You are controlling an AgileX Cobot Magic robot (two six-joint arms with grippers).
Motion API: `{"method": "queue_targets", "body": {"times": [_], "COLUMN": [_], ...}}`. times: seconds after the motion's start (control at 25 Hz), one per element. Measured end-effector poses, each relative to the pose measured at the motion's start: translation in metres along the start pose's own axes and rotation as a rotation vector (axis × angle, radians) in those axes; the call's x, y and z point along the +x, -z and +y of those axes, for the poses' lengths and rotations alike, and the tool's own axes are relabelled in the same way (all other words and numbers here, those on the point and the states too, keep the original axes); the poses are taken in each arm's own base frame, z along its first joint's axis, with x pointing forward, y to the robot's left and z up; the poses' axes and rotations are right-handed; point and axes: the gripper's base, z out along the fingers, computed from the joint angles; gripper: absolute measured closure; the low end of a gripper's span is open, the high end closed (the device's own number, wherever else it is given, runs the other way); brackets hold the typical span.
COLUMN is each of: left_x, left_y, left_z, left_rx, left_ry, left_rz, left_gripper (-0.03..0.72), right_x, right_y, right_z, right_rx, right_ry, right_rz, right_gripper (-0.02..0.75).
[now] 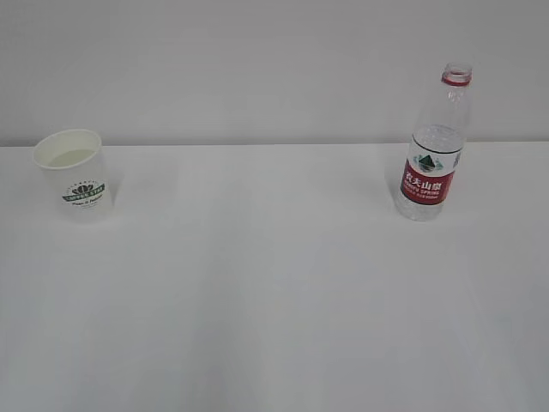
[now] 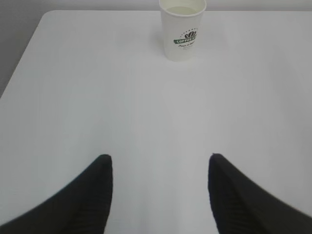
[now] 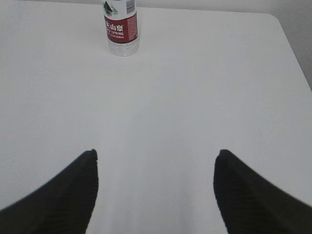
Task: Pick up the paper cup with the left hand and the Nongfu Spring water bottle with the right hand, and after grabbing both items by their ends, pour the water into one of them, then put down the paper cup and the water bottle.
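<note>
The paper cup [image 1: 75,174], white with a dark green logo, stands upright at the back left of the table; faintly yellowish water [image 1: 70,157] shows inside it. In the left wrist view the cup [image 2: 183,30] is far ahead of my left gripper [image 2: 160,158], which is open and empty. The Nongfu Spring water bottle [image 1: 435,146] stands upright at the back right, uncapped, with a red neck ring and red label. Its lower part [image 3: 121,29] sits far ahead of my right gripper [image 3: 156,153], also open and empty. Neither arm appears in the exterior view.
The white table [image 1: 274,292] runs back to a pale wall. Its left edge and rounded corner [image 2: 41,22] show in the left wrist view, its right edge and corner [image 3: 287,44] in the right wrist view.
</note>
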Motion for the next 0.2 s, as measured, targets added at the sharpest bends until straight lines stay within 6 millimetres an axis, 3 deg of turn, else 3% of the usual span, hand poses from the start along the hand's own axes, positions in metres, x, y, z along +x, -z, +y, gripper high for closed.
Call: {"method": "queue_targets", "body": {"times": [0.2], "left_x": [0.0], "left_y": [0.0], "left_z": [0.0], "left_rx": [-0.002], "left_ry": [0.001], "left_rz": [0.0], "left_gripper": [0.235], "right_x": [0.0], "right_y": [0.0], "right_z": [0.0], "right_rx": [0.0], "right_ry": [0.0], "right_rz": [0.0], "right_gripper": [0.183]}}
